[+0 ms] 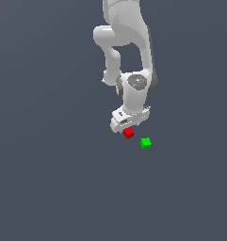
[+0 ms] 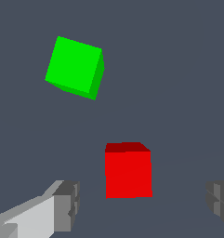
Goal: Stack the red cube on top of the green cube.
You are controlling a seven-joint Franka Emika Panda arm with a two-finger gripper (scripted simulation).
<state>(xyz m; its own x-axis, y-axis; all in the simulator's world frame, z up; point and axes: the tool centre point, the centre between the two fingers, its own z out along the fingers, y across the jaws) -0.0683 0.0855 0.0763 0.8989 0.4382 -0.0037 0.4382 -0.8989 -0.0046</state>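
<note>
The red cube lies on the grey floor just below my white gripper. In the wrist view the red cube sits between my two grey fingertips, with a gap on each side, so the jaws stand open and touch nothing. The green cube lies on the floor a short way off, toward the exterior view's right of the red cube. It shows in the wrist view too, apart from the red cube and turned at an angle to it.
A flat dark grey floor spreads all around the two cubes. The white arm rises above the gripper toward the top of the exterior view.
</note>
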